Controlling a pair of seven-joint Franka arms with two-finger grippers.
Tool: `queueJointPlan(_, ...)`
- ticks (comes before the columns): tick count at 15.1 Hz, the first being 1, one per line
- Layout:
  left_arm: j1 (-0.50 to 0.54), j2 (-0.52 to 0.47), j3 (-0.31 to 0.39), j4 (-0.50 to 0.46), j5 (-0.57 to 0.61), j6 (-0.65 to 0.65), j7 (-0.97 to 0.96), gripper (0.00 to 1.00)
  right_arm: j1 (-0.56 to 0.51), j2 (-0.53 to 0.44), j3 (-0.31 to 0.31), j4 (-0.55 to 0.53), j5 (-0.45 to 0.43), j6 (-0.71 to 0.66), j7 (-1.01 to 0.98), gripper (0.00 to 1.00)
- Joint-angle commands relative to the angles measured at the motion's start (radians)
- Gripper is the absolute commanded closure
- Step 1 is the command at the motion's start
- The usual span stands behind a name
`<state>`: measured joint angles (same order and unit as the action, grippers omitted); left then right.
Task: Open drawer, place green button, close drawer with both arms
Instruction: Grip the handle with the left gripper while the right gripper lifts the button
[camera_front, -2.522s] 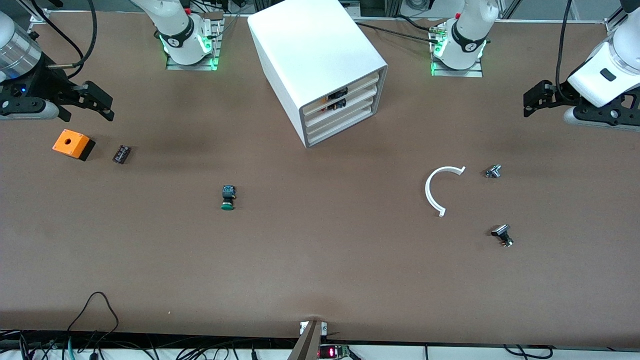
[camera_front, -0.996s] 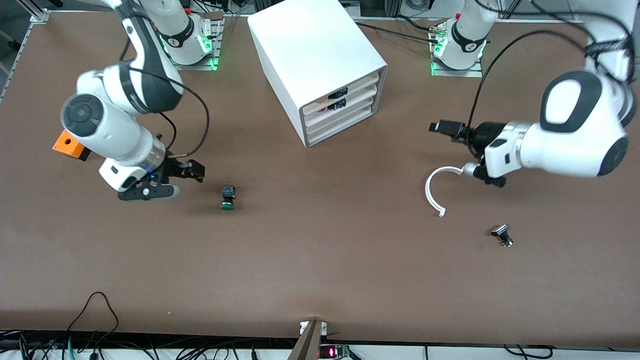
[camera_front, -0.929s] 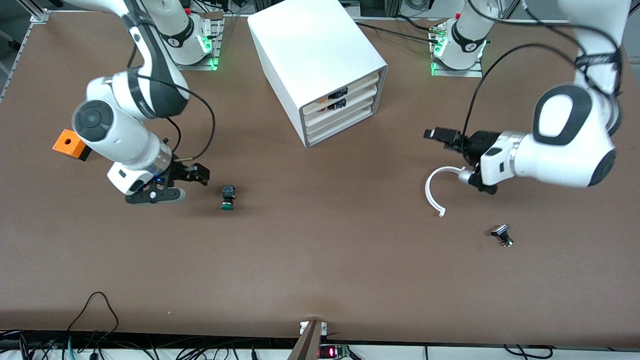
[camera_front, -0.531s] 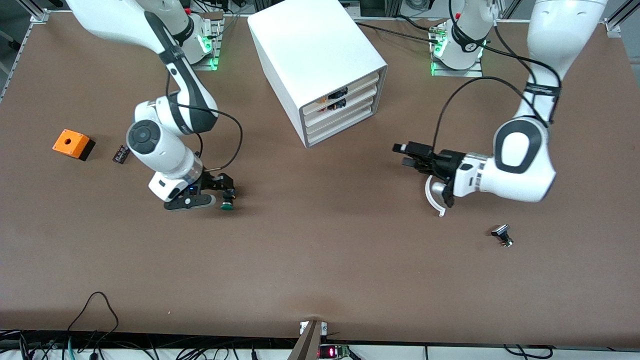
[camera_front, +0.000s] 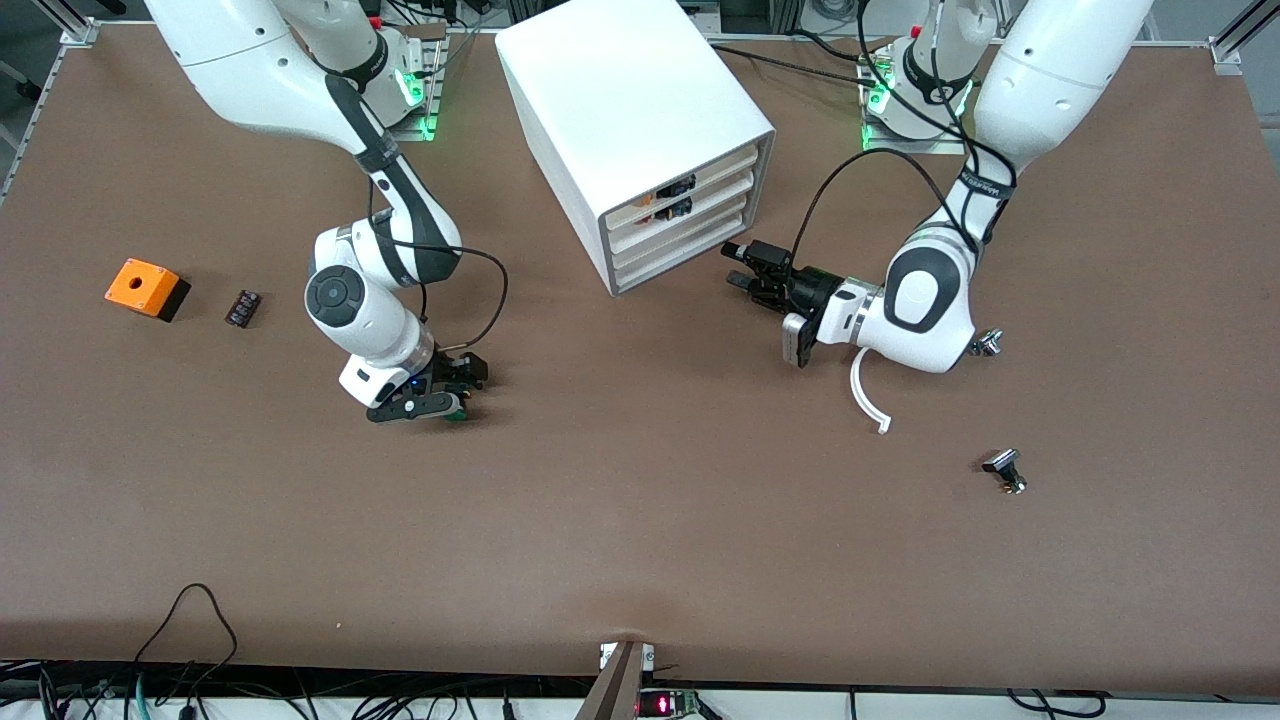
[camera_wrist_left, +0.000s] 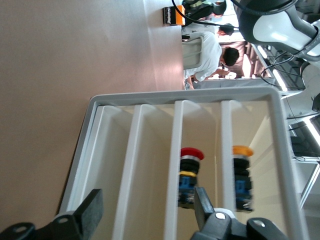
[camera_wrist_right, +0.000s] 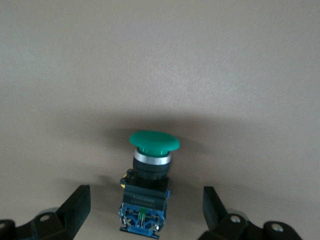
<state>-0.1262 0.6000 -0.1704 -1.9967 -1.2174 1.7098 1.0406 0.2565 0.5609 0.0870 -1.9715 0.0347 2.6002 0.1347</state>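
The button (camera_wrist_right: 150, 175), with its green cap and black and blue body, lies on its side on the table between the open fingers of my right gripper (camera_wrist_right: 146, 212), untouched. In the front view that gripper (camera_front: 462, 385) is low over the button, and only a bit of green cap (camera_front: 455, 412) shows. My left gripper (camera_front: 738, 265) is open, level with the lower drawers in front of the white cabinet (camera_front: 620, 90) and apart from it. The lowest drawer (camera_front: 672, 257) is shut. In the left wrist view the left gripper (camera_wrist_left: 147, 212) faces the drawer fronts, and the lowest drawer (camera_wrist_left: 117, 165) is beside the table.
An orange box (camera_front: 145, 287) and a small black part (camera_front: 243, 307) lie toward the right arm's end. A white curved strip (camera_front: 868, 395) and two knob parts (camera_front: 1005, 470) (camera_front: 988, 343) lie toward the left arm's end. Upper drawers hold a red-capped button (camera_wrist_left: 190, 167) and an orange-capped one (camera_wrist_left: 242, 172).
Both arms swung in from the table's ends. My right gripper came down around the button. My left gripper passed over the white strip and reached the cabinet's front.
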Motion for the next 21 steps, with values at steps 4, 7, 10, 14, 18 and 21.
queueJointPlan(4,-0.015,0.053,-0.054,-0.054,-0.096,0.011,0.121,0.39,0.004,-0.004,0.014,-0.017,0.010,0.012,0.000,0.39)
queueJointPlan(7,-0.019,0.107,-0.058,-0.056,-0.099,0.013,0.180,0.40,0.004,-0.004,0.014,-0.017,0.010,0.008,0.000,0.72)
queueJointPlan(10,-0.044,0.112,-0.060,-0.080,-0.115,0.013,0.184,0.45,0.004,-0.006,0.014,-0.015,0.010,0.008,0.002,0.99)
queueJointPlan(14,-0.069,0.115,-0.060,-0.112,-0.137,0.016,0.206,0.59,0.004,-0.035,0.017,0.028,0.011,-0.067,0.055,1.00)
queueJointPlan(18,-0.084,0.138,-0.060,-0.134,-0.166,0.022,0.262,0.87,0.004,-0.039,0.037,0.169,0.013,-0.274,0.239,1.00)
queueJointPlan(21,-0.081,0.136,-0.060,-0.132,-0.168,0.022,0.262,1.00,0.007,-0.039,0.039,0.294,0.016,-0.428,0.319,1.00)
